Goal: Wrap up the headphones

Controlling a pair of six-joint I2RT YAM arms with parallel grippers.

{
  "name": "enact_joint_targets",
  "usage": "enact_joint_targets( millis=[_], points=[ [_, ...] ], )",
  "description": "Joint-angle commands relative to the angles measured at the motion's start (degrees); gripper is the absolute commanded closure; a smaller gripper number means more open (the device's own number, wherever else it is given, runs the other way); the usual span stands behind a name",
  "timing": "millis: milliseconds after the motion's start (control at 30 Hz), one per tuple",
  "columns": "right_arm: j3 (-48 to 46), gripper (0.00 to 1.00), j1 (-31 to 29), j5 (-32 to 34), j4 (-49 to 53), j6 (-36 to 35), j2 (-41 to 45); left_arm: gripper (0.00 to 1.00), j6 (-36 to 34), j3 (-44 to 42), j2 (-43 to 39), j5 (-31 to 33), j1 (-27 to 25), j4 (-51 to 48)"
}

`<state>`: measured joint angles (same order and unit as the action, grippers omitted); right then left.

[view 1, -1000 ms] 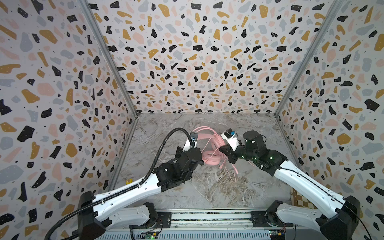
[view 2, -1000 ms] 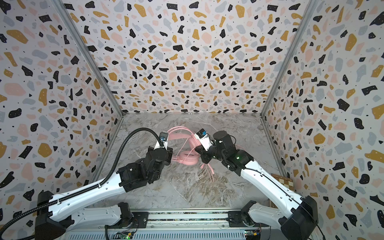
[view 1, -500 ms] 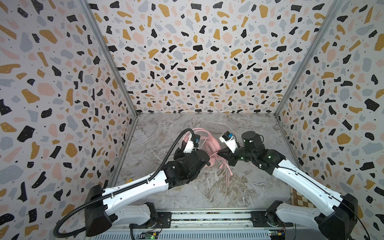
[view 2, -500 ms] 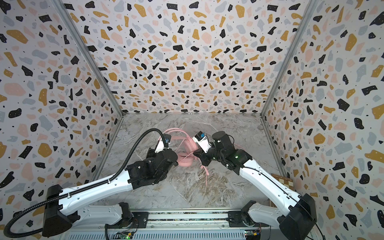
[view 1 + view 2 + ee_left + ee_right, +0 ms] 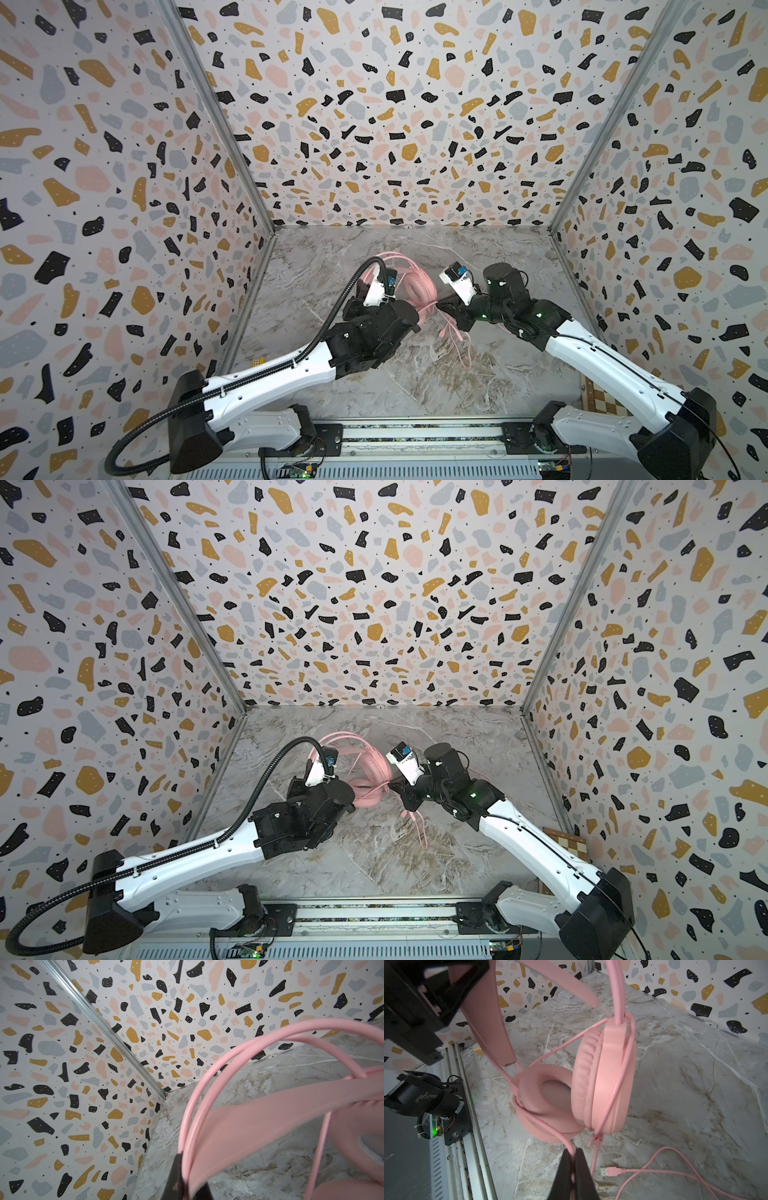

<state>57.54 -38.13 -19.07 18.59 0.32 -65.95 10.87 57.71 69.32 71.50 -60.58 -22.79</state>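
Altogether: one headphones [image 5: 604, 1084], two earcups [image 5: 533, 1084], one plug [image 5: 605, 1172].

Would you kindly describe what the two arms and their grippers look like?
Both arms have glossy white link shells and black joint housings. The left arm carries a ribbed black cable hose looping off its base; the right arm shows small green lights. Each wrist bears a white camera block with a blue label. The left gripper and right gripper have slim black tapering fingers.
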Motion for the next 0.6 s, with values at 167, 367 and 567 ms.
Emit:
enact_joint_targets(
  millis=[167,367,567],
  points=[
    [4.89,1.0,1.73,12.98,-3.61,-3.18,1.79,1.0,-7.48,-0.31,-0.88,-10.23,0.16,-9.59],
    [2.99,1.0,1.79,12.48,-8.12,-4.38,3.53,1.0,-9.94,-1.49,-4.86,-18.28,0.05,-10.5],
    [-1.51,1.0,2.0,12.66,-16.39,-5.21,6.29,1.0,-12.87,-3.31,-8.23,-29.48,0.06,-9.94]
  ],
)
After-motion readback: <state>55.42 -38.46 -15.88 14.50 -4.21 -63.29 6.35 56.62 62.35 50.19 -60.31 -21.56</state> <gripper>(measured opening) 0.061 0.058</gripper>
